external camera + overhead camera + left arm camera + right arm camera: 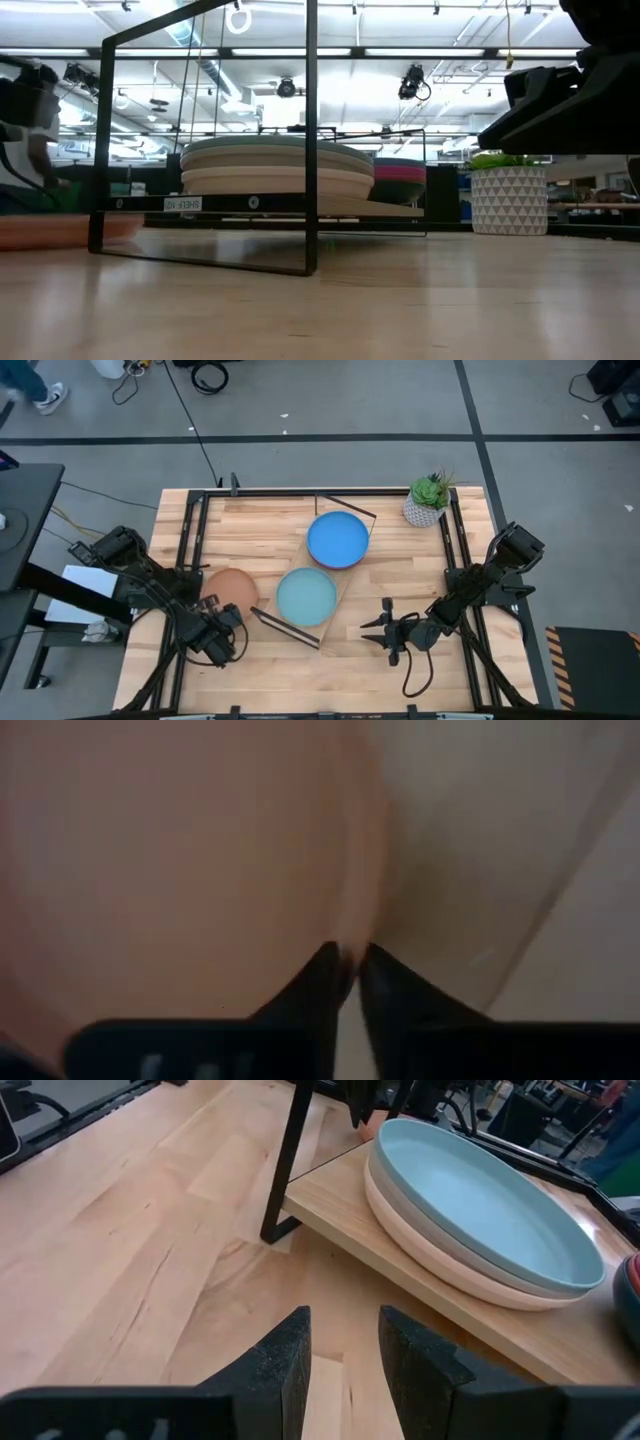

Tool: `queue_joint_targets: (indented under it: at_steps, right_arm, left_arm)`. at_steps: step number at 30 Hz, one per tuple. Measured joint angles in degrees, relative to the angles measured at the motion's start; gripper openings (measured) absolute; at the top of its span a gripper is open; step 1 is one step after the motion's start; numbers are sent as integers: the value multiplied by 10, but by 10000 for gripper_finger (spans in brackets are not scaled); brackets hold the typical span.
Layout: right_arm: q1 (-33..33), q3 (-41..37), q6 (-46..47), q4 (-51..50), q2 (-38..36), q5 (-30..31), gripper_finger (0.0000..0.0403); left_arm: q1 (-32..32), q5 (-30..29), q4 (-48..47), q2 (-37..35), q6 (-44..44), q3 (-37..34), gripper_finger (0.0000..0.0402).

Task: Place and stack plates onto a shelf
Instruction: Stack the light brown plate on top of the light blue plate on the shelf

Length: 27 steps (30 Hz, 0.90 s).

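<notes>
High view: shelf (345, 575) carries a blue stack (338, 540) and a teal-topped stack (306, 597); brown plate (231, 589) sits on the table (260, 520) beside it.

Left wrist: left end effector (352, 965) pinches that plate's rim.

Right wrist: right end effector (345, 1342) gapes narrowly, empty.

Blue plate (338, 539) & pale blue plate (305, 596) top the stacks on the light wood shelf (352, 608) w/ black wire frame, terracotta brown plate (231, 587) on light slatted table (400, 580), cream plate (440, 1260) prob. lowest in its stack, white-patterned pot (423, 511) w/ green plant.
</notes>
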Motion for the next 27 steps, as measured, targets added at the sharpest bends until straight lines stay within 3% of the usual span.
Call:
queue_joint_targets:
  at_steps: [2,6,12,16,22,27]
  right_arm:
    - [0,0,2,0,0,-1,126]
    - [0,0,-1,0,0,0,126]
    - [-1,0,-5,0,0,0,126]
    - [-1,0,-6,3,0,-2,126]
    - [-2,0,-14,5,0,-7,126]
    - [-2,0,-17,4,0,-7,126]
  left_arm:
    - [0,-3,4,0,7,6,18]
    - [1,-9,-39,-8,-2,45,16]
    - [7,1,-177,-38,-45,164,14]
    - [9,-23,-274,-46,-84,257,13]
    - [13,-181,-348,-46,-69,371,13]
    - [36,-341,-347,-47,-47,429,13]
